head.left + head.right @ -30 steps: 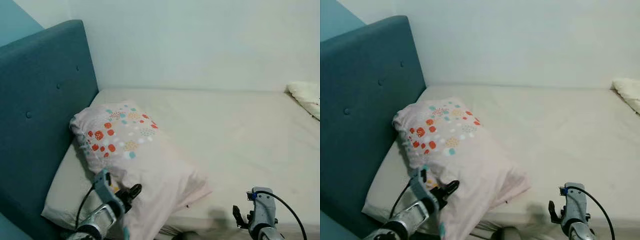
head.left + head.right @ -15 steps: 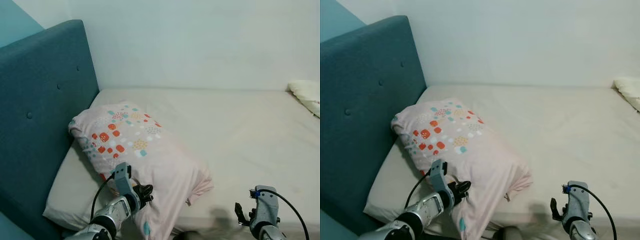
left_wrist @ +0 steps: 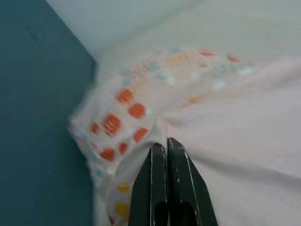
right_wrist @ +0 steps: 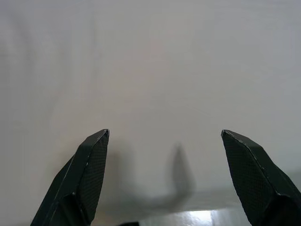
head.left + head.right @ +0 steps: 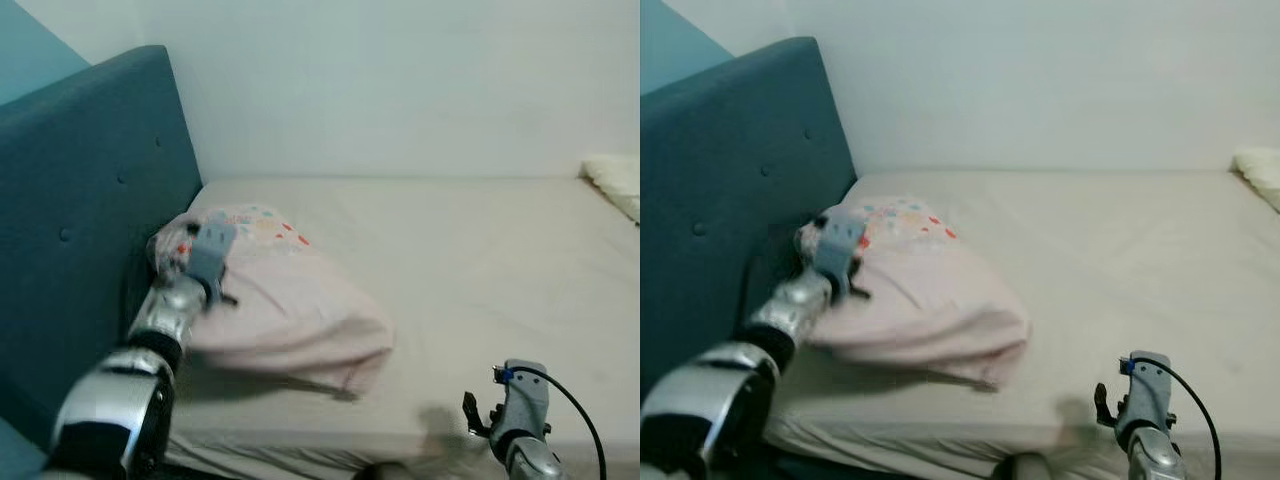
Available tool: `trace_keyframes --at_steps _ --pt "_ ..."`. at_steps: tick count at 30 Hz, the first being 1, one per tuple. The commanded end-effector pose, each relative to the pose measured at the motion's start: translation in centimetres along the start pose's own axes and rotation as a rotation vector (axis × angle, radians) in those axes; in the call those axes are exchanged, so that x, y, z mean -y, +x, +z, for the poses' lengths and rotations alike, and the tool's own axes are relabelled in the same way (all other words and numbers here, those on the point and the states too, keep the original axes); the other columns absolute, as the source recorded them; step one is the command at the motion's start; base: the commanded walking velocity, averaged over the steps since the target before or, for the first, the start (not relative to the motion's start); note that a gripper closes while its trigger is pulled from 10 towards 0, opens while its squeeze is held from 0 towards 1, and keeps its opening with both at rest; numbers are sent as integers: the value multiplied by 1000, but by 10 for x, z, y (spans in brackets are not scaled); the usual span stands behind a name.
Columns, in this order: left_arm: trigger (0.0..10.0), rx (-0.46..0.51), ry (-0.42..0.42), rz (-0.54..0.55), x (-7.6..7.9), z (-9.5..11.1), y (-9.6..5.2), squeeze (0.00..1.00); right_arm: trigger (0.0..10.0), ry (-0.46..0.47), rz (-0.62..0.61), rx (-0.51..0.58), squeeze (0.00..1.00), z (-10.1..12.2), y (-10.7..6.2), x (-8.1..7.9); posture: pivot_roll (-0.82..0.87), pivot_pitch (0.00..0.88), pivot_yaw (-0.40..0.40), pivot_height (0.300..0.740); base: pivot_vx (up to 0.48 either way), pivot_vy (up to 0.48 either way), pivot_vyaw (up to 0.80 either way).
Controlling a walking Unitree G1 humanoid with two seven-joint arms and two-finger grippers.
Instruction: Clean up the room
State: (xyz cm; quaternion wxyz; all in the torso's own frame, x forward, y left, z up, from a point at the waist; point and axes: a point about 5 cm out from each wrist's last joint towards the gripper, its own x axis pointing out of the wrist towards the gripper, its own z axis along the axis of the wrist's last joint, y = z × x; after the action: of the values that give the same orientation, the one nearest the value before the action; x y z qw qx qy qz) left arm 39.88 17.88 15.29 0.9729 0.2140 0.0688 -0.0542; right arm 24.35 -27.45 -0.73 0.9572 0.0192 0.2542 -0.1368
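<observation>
Pillow, pinched by the closed left gripper, is being lifted up beside the headboard; placement looks nearly finished. Right gripper hangs spread wide.

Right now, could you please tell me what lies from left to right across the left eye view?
Teal headboard → left tool shut on the pink pillow → bare mattress → right tool → white bedding at the far right edge.
</observation>
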Motion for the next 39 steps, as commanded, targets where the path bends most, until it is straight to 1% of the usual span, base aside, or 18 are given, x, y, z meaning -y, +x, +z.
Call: trace_keyframes --at_steps 1,2,4,5,8,10,12,13,17,24,29,30,31,32,35,36,37,39 --pt "0 25 158 57 -16 11 1 0 10000 24 -7 3 0 0 1 -4 -132 0 75 625 0 0 0" --pt "0 25 158 57 -16 11 1 0 10000 24 -7 3 0 0 1 -4 -132 0 75 625 0 0 0" --pt "0 19 266 104 -26 12 0 0 10000 27 -16 5 0 0 1 -2 -132 0 75 625 0 0 0" --pt "0 19 266 104 -26 12 0 0 10000 27 -16 5 0 0 1 -2 -132 0 75 625 0 0 0" --pt "0 -79 473 178 -48 -9 -8 0 10000 27 -24 5 0 1 1 1 -135 0 75 625 0 0 0" --pt "0 -79 473 178 -48 -9 -8 0 10000 27 -24 5 0 1 1 1 -135 0 75 625 0 0 0" --pt "0 -194 549 232 -67 -36 -20 0 10000 26 -31 7 0 1 1 3 -135 0 75 625 0 0 0" --pt "0 -194 549 232 -67 -36 -20 0 10000 26 -31 7 0 1 1 3 -135 0 75 625 0 0 0" --pt "0 -350 596 281 -86 -78 -43 0 10000 22 -37 3 0 2 2 7 -120 0 64 625 0 0 0" --pt "0 -451 579 255 -78 -111 -58 0 10000 18 -23 7 0 6 5 0 -110 0 57 625 0 0 0" --pt "0 -560 542 186 -50 -152 -79 0 10000 11 -4 8 0 7 6 -6 -106 0 53 625 0 0 0" --pt "0 -560 542 186 -50 -152 -79 0 10000 11 -4 8 0 7 6 -6 -106 0 53 625 0 0 0" --pt "0 -580 518 158 -42 -159 -82 0 10000 10 -3 8 0 7 7 -6 -106 0 53 625 0 0 0" --pt "980 -608 485 128 -31 -168 -87 0 10000 9 -1 8 0 8 7 -6 -104 0 54 625 0 0 0" --pt "980 -627 464 109 -24 -173 -90 0 10000 9 -1 8 0 8 7 -6 -104 0 54 625 0 0 0" --pt "10000 -658 441 82 -17 -180 -95 0 10000 9 1 8 0 8 7 -7 -104 0 54 625 0 0 0" --pt "10000 -687 427 71 -11 -188 -101 1000 10000 9 4 8 0 7 7 -8 -105 0 55 625 0 0 0" --pt "10000 -704 420 72 -8 -192 -105 1000 10000 9 6 7 0 7 7 -9 -107 0 56 625 0 0 0"
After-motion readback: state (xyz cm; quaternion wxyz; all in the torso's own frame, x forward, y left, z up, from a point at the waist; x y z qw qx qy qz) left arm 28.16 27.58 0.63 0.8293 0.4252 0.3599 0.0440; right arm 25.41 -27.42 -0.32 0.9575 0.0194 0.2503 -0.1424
